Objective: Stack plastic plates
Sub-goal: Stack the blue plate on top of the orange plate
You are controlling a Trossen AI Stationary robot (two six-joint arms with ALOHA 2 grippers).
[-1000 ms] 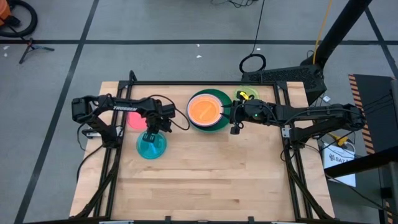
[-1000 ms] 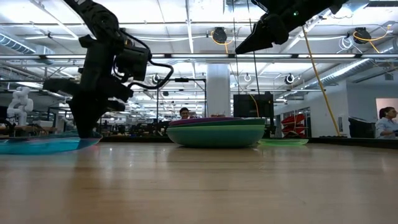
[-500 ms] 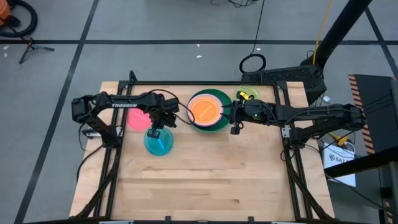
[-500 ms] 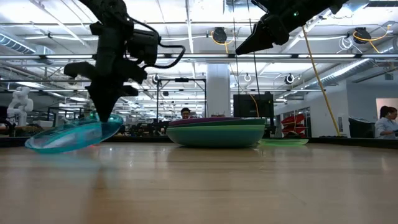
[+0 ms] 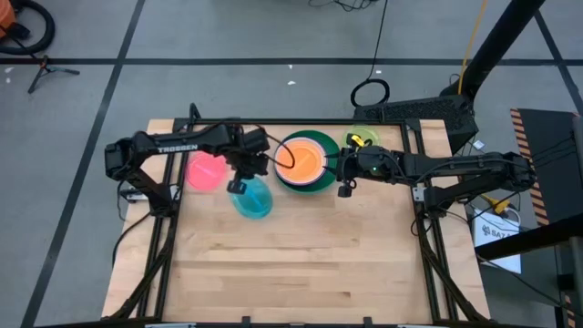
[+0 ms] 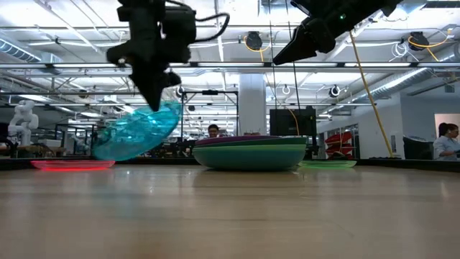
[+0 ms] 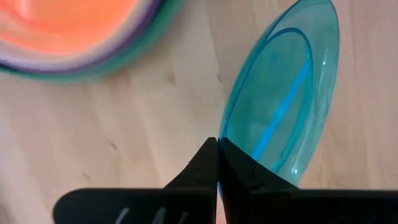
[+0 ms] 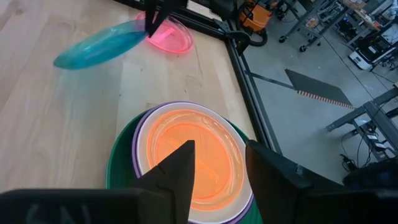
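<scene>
My left fingers (image 7: pixel 217 163) are pinched shut on the rim of the blue plate (image 5: pixel 252 198). It's up off the table (image 5: pixel 301 264), tilted steeply: in the low view the plate (image 6: pixel 138 131) slopes from its gripped high edge down to its low edge on the pink plate's side. From my left wrist cam it reads as a long narrow oval, long axis running straight away from my fingertips.

Left arm reaches across the table's back part w/ the wrist bent down, fingers just beside the stack (image 5: pixel 306 162). Stack: orange plate (image 8: pixel 194 152) on top, white & purple rims under it, dark green at the bottom.

Pink plate (image 5: pixel 206 170) lies flat on the table, on the far side of my left fingers from the stack.

Right fingers (image 8: pixel 221 163) are spread apart, holding nothing, hovering over the stack's edge; right arm stretched out level. Lime plate (image 5: pixel 360 139) sits behind it.
</scene>
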